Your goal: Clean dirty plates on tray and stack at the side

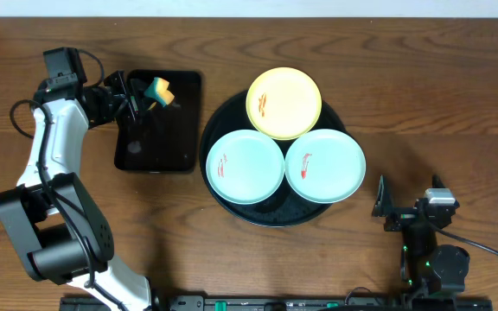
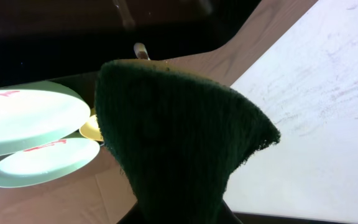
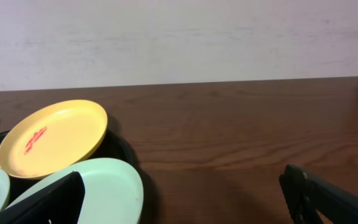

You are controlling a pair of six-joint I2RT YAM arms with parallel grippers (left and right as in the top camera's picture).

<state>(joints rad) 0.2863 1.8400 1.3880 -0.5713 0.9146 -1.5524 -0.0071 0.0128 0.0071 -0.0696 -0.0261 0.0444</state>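
Three plates lie on the round black tray: a yellow plate at the back, a mint-blue plate front left and another mint-blue plate front right, each with red-orange smears. My left gripper is shut on a teal and yellow sponge above the rectangular tray. In the left wrist view the dark sponge hides the fingers. My right gripper stands open, right of the round tray. Its view shows the yellow plate and a mint-blue plate ahead to the left.
A smaller rectangular black tray lies left of the round tray. Bare wooden tabletop stretches to the right of the plates. A pale wall rises behind the table.
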